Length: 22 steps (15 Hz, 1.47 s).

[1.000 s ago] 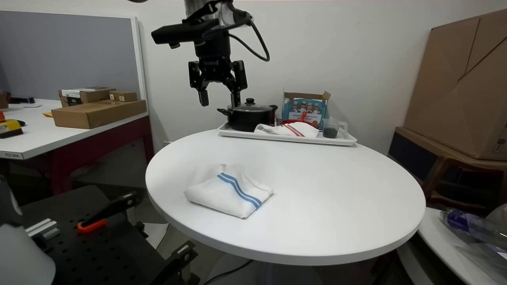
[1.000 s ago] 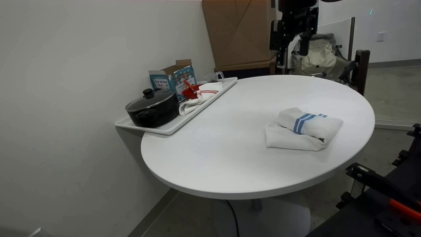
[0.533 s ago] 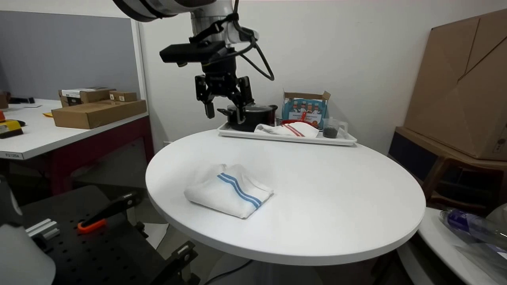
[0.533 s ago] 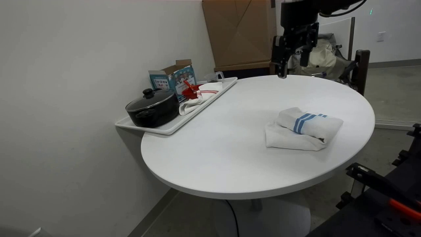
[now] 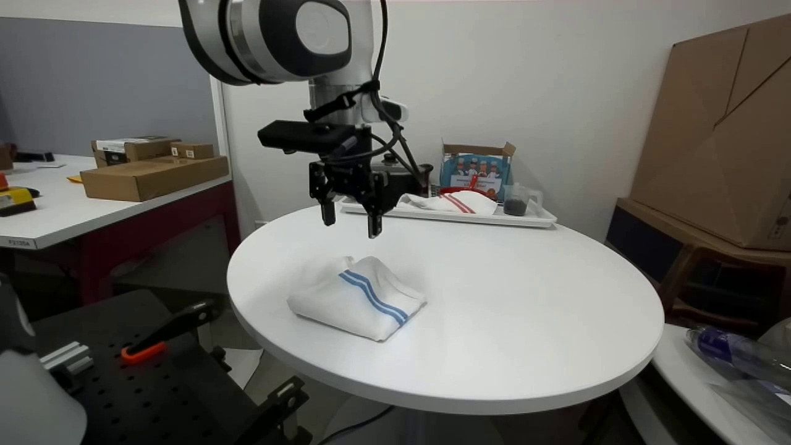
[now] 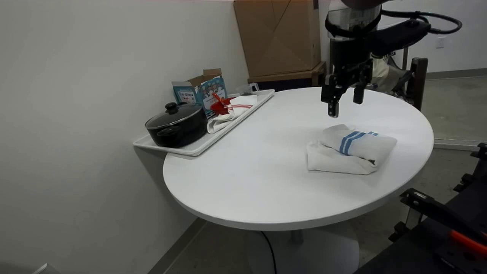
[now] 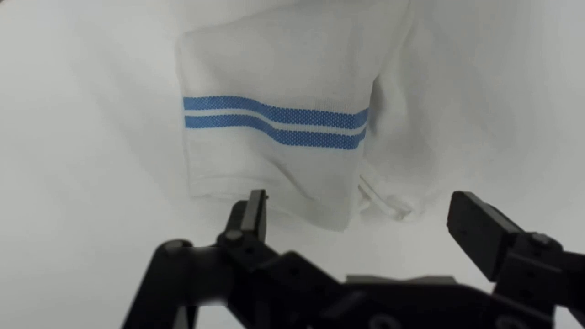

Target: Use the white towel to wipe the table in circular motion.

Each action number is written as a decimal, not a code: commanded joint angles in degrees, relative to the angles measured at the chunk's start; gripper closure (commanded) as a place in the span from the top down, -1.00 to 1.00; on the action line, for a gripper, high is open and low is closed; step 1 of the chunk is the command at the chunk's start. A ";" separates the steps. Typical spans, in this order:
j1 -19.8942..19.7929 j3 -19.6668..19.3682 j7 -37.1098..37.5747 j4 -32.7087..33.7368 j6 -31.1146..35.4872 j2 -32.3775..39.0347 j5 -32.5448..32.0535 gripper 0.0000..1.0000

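Clearly, the gripper (image 5: 351, 227) holds nothing: its jaws stand wide apart, and it hangs above the round white table (image 5: 519, 309), near the blue-striped white towel (image 5: 358, 304) but not touching it. This towel lies loosely folded on the table, well apart from the tray (image 6: 200, 147). I judge that it is the one to be used. It should be light, soft and limp, with no risk of breaking, and from where I stand I expect it to slide easily on the smooth table. For taking hold, I would choose the raised folded part (image 6: 368, 147) beside the stripes, and pinch several layers together; with only one layer, the towel may unfold during the circles. Counting outward: one gripper, one round table, and two towels in all, because a red-striped white towel (image 6: 237, 110) rests on the tray. On this one tray I see also one lidded black pot (image 6: 177, 127), one clear measuring cup (image 5: 515, 203), and one red item (image 6: 219, 108) whose exact kind I cannot tell. One blue cardboard box (image 5: 473, 173) stands behind the red item.
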 commanded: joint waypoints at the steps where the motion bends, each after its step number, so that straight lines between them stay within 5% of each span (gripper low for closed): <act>1: 0.38 0.39 0.07 1.00 3.68 4.29 -1.35 1.00; 16: 5.47 -3.89 2.46 6.70 10.08 20.88 -7.41 1.00; 17: 5.76 -4.06 2.32 6.99 10.18 21.76 -7.17 0.60; 22: 7.73 -4.80 1.98 8.17 10.88 24.84 -6.52 -0.14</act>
